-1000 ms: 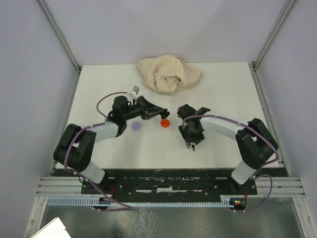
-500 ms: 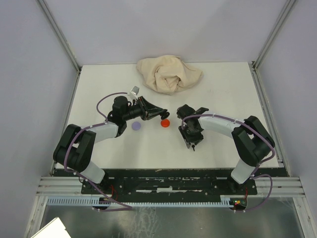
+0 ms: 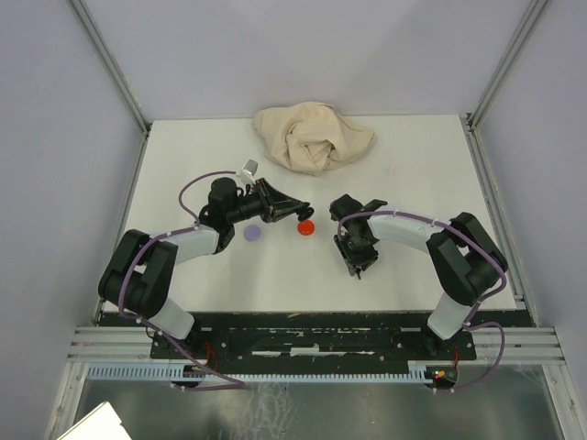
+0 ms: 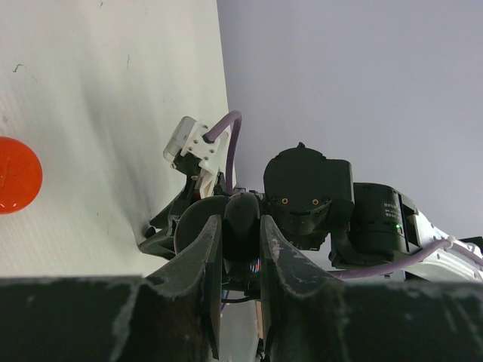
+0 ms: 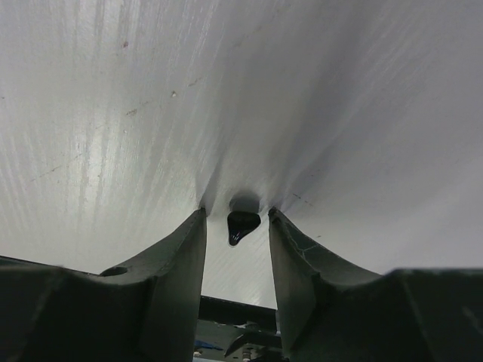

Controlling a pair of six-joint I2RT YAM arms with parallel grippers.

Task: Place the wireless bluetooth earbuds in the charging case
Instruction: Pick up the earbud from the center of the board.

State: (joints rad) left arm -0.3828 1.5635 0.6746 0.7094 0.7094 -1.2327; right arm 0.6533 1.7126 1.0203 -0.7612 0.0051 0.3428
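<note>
One black earbud [image 5: 242,225] sits between right jaws, red disc [image 3: 305,227] nearby.

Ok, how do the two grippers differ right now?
The left gripper is shut on a dark rounded piece; the right gripper is open, straddling a black earbud without gripping it. The left's piece is off the table; the right's earbud lies on it. Both frame something small and dark.
</note>
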